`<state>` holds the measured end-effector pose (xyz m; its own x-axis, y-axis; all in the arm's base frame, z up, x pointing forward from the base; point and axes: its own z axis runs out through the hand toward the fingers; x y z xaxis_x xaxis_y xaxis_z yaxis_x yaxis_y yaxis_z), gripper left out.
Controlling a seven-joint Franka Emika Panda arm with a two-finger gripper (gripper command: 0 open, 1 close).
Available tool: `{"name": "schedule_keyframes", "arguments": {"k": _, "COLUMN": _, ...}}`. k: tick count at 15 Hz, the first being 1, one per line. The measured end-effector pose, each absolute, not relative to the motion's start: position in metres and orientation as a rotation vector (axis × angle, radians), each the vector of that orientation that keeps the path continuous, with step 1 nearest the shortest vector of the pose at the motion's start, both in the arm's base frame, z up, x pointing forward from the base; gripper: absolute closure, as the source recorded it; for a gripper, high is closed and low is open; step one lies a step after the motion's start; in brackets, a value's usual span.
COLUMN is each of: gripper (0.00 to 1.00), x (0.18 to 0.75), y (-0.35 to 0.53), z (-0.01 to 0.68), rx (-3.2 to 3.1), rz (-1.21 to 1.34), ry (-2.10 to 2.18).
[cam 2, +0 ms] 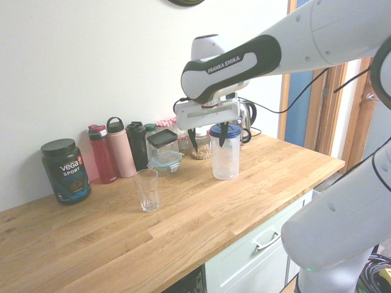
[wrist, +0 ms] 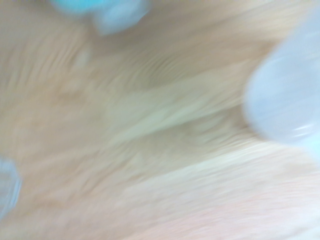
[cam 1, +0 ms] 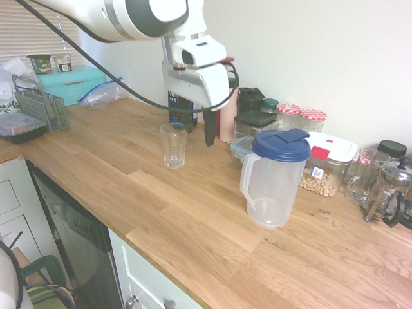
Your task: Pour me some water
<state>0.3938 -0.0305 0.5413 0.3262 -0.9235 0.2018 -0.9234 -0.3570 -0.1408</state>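
- Jug is standing on the counter, below and beside the pincer.
- Pincer is hanging released, empty.
- Glass is standing on its other side.

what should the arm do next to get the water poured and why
Probably move across and down to the handle of the blue-lidded jug. The gripper hangs open and empty above the counter, holding nothing, and the glass stands upright and looks empty, so the jug has to be grasped before any pouring.
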Motion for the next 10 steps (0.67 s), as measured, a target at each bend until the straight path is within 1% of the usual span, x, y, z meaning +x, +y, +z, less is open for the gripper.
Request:
{"name": "schedule_keyframes", "arguments": {"k": 3, "gripper": 0.00, "x": 0.383, "y": -0.050, "z": 0.547, "rx": -2.481, "rz": -0.377, "ry": 1.872}}
{"name": "schedule_keyframes", "arguments": {"k": 10, "gripper": 0.00, "x": 0.373, "y": -0.106, "z": 0.499, "rx": -2.439, "rz": -0.350, "ry": 1.893}}
